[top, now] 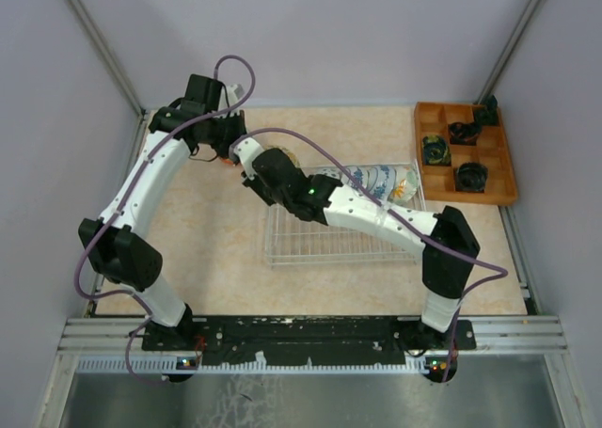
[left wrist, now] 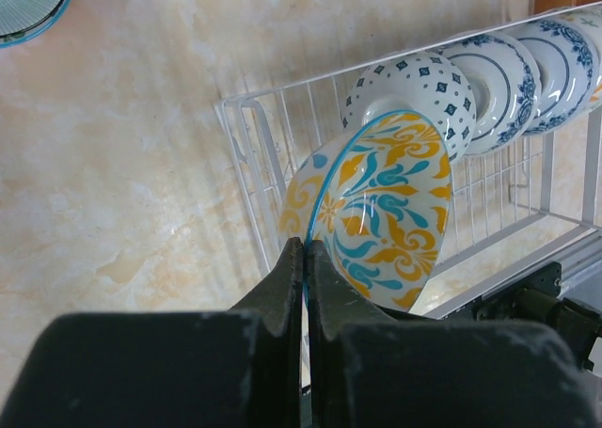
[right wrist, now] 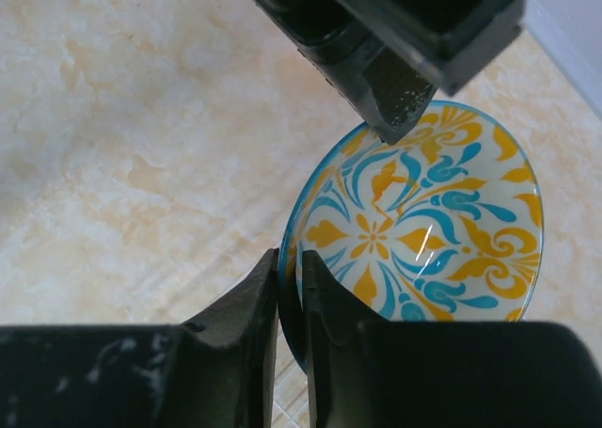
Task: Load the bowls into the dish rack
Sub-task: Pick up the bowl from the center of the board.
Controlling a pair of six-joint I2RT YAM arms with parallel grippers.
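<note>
A bowl (left wrist: 386, 212) with an orange and teal flower pattern is held on edge above the left end of the dish rack (left wrist: 254, 146). My left gripper (left wrist: 306, 249) is shut on its blue rim. In the right wrist view the same bowl (right wrist: 423, 230) has my right gripper (right wrist: 290, 263) shut on the near rim, one jaw inside and one outside, while the left gripper's fingers (right wrist: 395, 108) pinch the far rim. From above, both grippers meet at this bowl (top: 279, 155). Several blue-and-white bowls (left wrist: 499, 75) stand on edge in a row along the rack's far side.
A green-patterned bowl (left wrist: 28, 5) lies on the table left of the rack. An orange wooden tray (top: 466, 155) with black items sits at the back right. The right arm (top: 376, 216) stretches across the dish rack (top: 320, 245).
</note>
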